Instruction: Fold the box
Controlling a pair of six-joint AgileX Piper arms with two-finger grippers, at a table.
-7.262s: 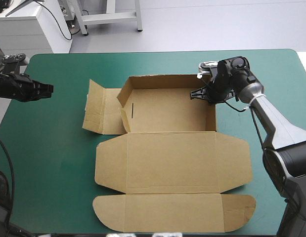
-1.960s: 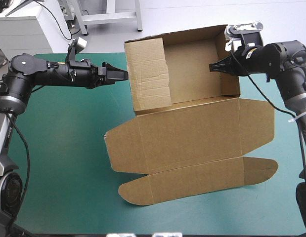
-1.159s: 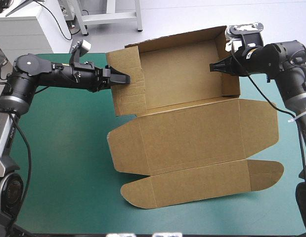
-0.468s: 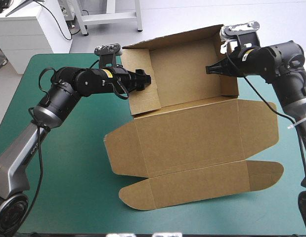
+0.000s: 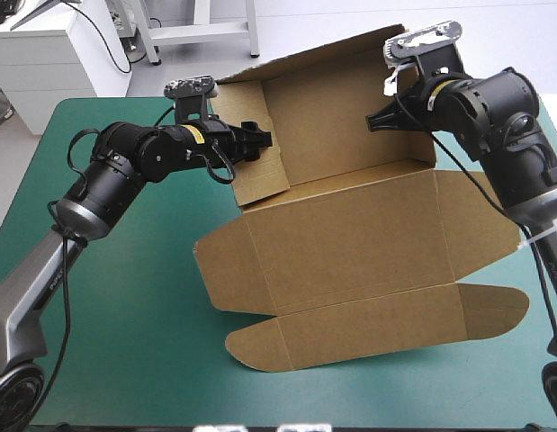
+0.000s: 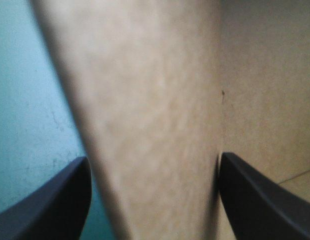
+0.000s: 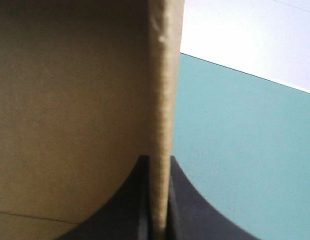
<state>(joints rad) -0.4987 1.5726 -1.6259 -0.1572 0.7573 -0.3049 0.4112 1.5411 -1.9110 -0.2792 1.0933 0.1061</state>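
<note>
A: Starting upper left of the high view. Reaching in over the teal-green cover with the left gripper, right up against the left end flap of the box.

B: Backed up by the left wrist view: black fingers spread wide, with the brown flap standing between them. Not pinched. Touching on either side? Too blurred to call.

A: Sliding to centre frame. Sits tilted there, tray part hoisted toward the upper middle, lid panels fanning down over the cover, rounded tongue toward the lower right.

B: Half-built, then. Back wall up, left flap swung partway in, lid flat and open.

A: Now upper right. Gripped there by the right gripper, coming in over the right end wall.

B: Seen from the right wrist: closed down almost to nothing on that wall's edge, board sandwiched between the black fingers. Solid hold, by the look of it.

A: Step in hand?

B: Probably squaring up the left end. Anchored on the right, lined up on the left.

A: And next?

B: Likely a squeeze or an inward nudge on that flap. Calls for standing it upright against the back wall while holding the right side steady, without buckling the board.
</note>
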